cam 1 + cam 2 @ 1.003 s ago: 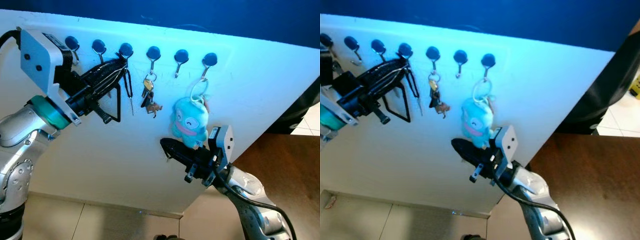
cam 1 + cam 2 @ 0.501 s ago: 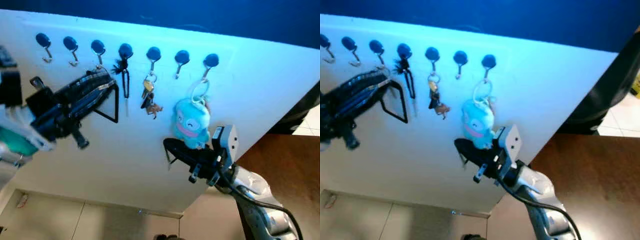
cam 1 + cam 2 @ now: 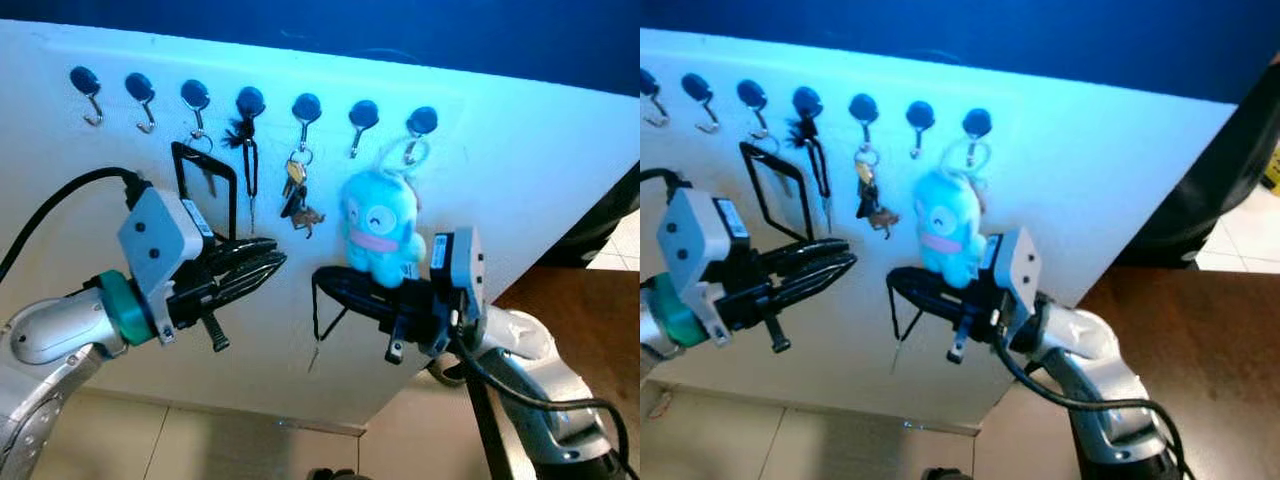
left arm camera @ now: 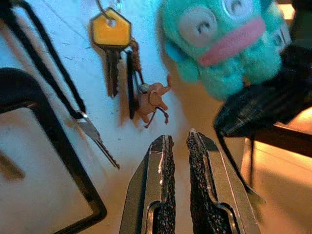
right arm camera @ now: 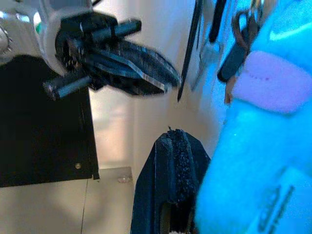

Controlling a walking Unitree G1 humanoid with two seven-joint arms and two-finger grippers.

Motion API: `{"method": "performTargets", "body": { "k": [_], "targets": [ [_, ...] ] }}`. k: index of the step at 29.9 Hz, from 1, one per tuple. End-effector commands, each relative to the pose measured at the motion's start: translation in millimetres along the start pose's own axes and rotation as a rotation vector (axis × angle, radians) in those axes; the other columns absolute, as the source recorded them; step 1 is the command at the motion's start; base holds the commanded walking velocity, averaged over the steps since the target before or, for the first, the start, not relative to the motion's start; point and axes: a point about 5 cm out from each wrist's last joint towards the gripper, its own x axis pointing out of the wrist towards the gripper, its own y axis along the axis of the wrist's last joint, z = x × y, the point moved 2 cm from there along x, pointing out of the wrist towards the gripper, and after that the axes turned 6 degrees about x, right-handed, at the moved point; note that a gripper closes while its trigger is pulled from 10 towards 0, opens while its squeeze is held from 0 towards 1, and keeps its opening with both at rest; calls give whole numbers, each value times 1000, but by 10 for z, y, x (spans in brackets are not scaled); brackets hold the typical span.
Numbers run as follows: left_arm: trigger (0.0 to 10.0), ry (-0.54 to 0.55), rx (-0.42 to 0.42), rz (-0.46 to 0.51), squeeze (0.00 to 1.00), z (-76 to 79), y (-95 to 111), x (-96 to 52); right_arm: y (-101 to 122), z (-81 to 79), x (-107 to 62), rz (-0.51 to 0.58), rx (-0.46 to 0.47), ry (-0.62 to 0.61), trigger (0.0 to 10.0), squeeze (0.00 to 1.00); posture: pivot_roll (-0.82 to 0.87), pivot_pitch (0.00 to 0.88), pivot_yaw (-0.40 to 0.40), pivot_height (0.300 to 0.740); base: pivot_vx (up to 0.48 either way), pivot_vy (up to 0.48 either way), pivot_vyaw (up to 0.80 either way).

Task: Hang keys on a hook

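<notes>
change: my left tool (image 3: 268,268) has dropped clear of the hooks, fingers nearly closed, empty | black-strapped keys (image 3: 247,160) now hang on the fourth hook (image 3: 250,101) | right tool (image 3: 330,285) closed under the plush keychain (image 3: 378,227), strap dangling | hang looks done

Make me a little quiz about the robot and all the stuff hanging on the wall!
1. Count: how many hooks are in the row on the white wall?
2. Pick one: what hangs in the same bunch as the yellow-headed key?
A. a small brown animal charm
B. a red whistle
C. a silver bell
3. True or false: the blue plush toy sits just above the right claw, and a thin black cord dangles from that claw.

Key
1. Seven.
2. A.
3. True.
</notes>
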Motion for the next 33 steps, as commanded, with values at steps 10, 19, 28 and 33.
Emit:
{"method": "performTargets", "body": {
  "k": [10,19,28,33],
  "targets": [
    [10000,-95,-2,-38,0,159,-96,-57,169,-52,284,95,18,128,10000,0,69,3,17,740,0,0,0],
    [10000,-45,-9,5,0,120,-88,39,104,-63,381,124,69,123,10000,0,73,5,11,740,0,0,0],
    [6549,-42,-16,9,0,117,-96,24,115,-42,388,131,69,124,10000,0,71,7,9,740,0,0,0],
    [2353,-36,-19,9,0,108,-101,17,121,-34,382,130,66,121,10000,0,71,9,7,740,0,0,0]
  ]
}}
